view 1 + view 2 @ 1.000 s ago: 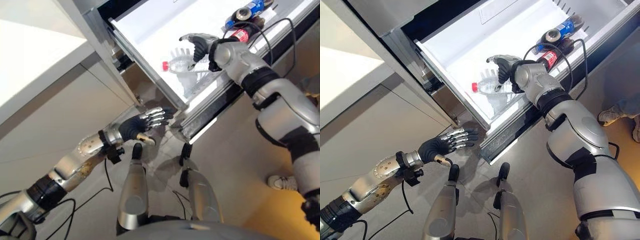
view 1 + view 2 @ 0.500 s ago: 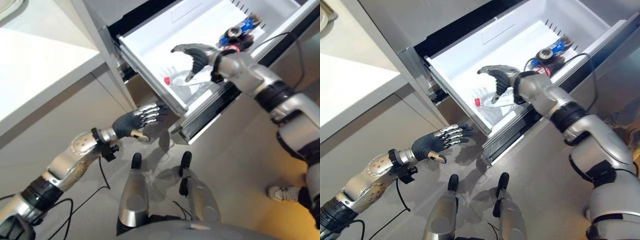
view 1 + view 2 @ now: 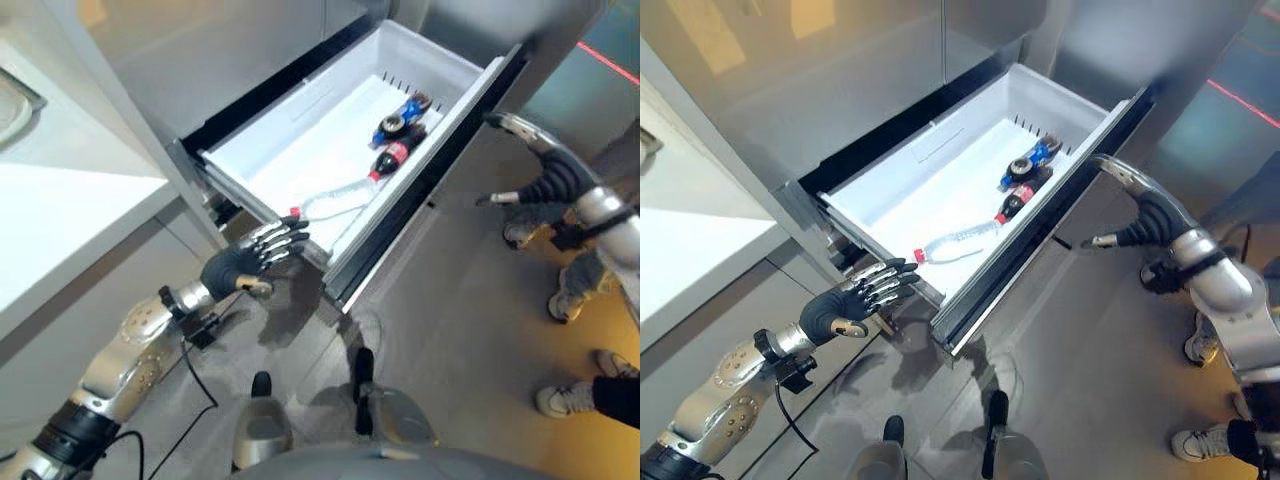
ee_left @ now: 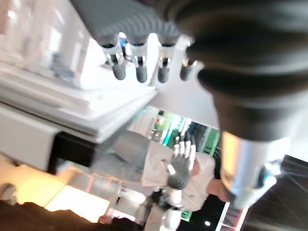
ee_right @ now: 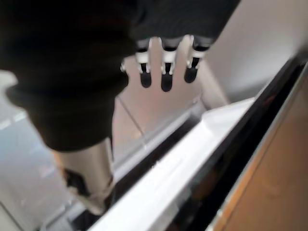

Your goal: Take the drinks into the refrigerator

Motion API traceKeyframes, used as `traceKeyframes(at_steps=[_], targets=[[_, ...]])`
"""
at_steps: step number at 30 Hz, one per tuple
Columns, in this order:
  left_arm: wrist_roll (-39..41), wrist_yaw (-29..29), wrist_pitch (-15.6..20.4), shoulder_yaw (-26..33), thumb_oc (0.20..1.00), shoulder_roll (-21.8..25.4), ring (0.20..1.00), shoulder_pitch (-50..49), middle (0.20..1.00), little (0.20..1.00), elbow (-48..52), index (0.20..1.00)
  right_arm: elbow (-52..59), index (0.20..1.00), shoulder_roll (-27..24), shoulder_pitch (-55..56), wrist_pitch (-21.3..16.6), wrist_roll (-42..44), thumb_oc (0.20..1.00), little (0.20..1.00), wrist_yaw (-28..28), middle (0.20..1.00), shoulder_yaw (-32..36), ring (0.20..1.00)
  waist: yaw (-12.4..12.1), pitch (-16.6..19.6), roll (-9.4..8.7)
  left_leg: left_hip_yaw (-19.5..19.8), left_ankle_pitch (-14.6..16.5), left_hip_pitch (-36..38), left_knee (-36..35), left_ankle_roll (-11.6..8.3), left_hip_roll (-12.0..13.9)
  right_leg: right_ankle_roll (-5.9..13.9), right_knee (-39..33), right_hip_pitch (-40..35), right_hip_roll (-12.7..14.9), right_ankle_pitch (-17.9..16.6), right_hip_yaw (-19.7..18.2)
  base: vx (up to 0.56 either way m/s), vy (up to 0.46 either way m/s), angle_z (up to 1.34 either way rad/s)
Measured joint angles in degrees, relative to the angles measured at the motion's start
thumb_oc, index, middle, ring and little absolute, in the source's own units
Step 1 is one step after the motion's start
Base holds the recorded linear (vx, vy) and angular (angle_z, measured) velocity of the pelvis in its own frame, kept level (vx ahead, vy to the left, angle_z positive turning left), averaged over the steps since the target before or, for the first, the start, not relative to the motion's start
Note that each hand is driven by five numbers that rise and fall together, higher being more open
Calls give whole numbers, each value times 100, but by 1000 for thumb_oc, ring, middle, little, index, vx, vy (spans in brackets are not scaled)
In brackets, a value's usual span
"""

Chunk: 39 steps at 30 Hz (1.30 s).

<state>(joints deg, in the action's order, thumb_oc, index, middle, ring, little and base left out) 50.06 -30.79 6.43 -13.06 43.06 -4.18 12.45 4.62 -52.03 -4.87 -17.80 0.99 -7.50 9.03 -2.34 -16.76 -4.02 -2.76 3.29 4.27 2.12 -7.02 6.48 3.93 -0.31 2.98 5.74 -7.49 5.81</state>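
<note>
Drawer (image 3: 970, 140) standing open with three drinks lying inside, both my hands empty.

I am seeing the clear bottle (image 3: 958, 241) lying on its side near the drawer's front wall, red cap toward the left corner; the red-labelled bottle (image 3: 1017, 201) is lying further along the drawer, and the blue bottle (image 3: 1030, 162) is lying just beyond it, close beside it. My left hand (image 3: 845, 306) is hovering just outside the drawer's left front corner, fingers straight and spread, gripping nothing. My right hand (image 3: 1148, 216) is hanging outside the drawer's front panel near its right end, fingers loosely extended and released. A person's shoes (image 3: 565, 400) are showing on the floor (image 3: 1090, 380) to the drawer's right.
</note>
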Motion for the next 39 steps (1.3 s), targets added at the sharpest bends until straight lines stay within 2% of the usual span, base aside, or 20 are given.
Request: traceKeyframes(at_steps=[2, 5, 7, 10, 12, 19, 21, 30, 35, 36, 39], targets=[[-17, -14, 24, 25, 1000, -46, 1000, -189, 1000, 1000, -12, 1000, 41, 1000, 238, 413, -96, -60, 1000, 1000, 91, 1000, 198, 1000, 58, 145, -5, -47, 8, 125, -88, -1, 4, 48, -23, -72, -8, 61, -26, 68, 30, -11], [-211, -42, 75, 130, 1000, -155, 1000, -435, 1000, 1000, -32, 1000, -56, 1000, 852, 873, -195, -173, 1000, 1000, 252, 1000, 375, 1000, 167, 408, -5, -103, 1, 227, -185, 6, 1, 47, -82, -117, -13, 56, -59, 21, 13, -7], [-294, -39, 155, 176, 1000, -429, 1000, -525, 1000, 1000, -54, 1000, -175, 1000, 1502, 1371, -222, -316, 1000, 1000, 443, 1000, 432, 1000, 163, 577, 39, -217, -11, 365, -303, -6, 9, 39, -166, -183, -47, 21, -161, 29, 16, -21], [-431, -13, 236, 317, 1000, -655, 1000, -642, 1000, 1000, -70, 1000, -559, 1000, 1680, 1654, -219, -513, 1000, 1000, 453, 1000, 251, 1000, 178, 639, 115, -341, -20, 529, -450, 15, 10, 81, -286, -277, -71, -7, -247, 29, 13, -18], [-433, -12, 275, 315, 1000, -700, 1000, -671, 1000, 1000, -76, 1000, -1139, 1000, 1739, 1650, -195, -547, 1000, 1000, 492, 1000, -40, 1000, 286, 717, 124, -364, -25, 550, -494, 15, 19, 85, -327, -288, -89, -17, -261, 12, 5, -8], [-448, -8, 419, 317, 1000, -728, 1000, -679, 1000, 1000, -79, 1000, -2156, 1000, 1784, 1584, -158, -605, 1000, 1000, 486, 1000, -812, 1000, 294, 761, 217, -514, -109, 796, -713, -25, 49, 43, -486, -408, -164, -134, -388, 2, 0, -11], [-447, -2, 449, 319, 1000, -730, 1000, -680, 1000, 1000, -78, 1000, -2381, 200, 1785, 1506, -160, -606, 200, 200, 493, 200, -1042, 200, 281, 759, 222, -512, -109, 819, -715, -25, 48, 47, -486, -444, -158, -129, -371, -8, 6, 4], [-446, 63, 560, 301, 1000, -736, 1000, -594, 1000, 1000, -74, 1000, -3483, 200, 1934, 698, -12, -600, 200, 200, 353, 200, -2157, 200, 217, 747, 237, -425, -121, 825, -715, -28, 50, 49, -486, -505, -139, -127, -284, -6, 3, 5], [-435, 126, 592, 260, 1000, -836, 1000, -405, 1000, 1000, -71, 1000, -3762, 200, 2015, -44, 70, -604, 200, 200, 281, 200, -2969, 200, 90, 711, 283, -292, -184, 827, -711, -46, 49, 58, -488, -589, -110, -108, -147, -41, -9, 15], [-435, 123, 592, 185, 1000, -837, 1000, -339, 1000, 1000, -58, 1000, -3787, 200, 2037, -254, 75, -607, 200, 200, 243, 200, -3108, 200, -44, 701, 301, -271, -192, 816, -723, -43, 53, 62, -491, -596, -104, -101, -124, -19, -14, 11], [-433, 132, 607, 175, 1000, -836, 1000, -334, 1000, 1000, -52, 1000, -3789, 200, 2069, -577, 86, -607, 200, 200, 172, 200, -3275, 200, -163, 675, 330, -165, -205, 811, -735, -37, 57, 70, -490, -660, -86, -65, -10, 23, -9, 19]])
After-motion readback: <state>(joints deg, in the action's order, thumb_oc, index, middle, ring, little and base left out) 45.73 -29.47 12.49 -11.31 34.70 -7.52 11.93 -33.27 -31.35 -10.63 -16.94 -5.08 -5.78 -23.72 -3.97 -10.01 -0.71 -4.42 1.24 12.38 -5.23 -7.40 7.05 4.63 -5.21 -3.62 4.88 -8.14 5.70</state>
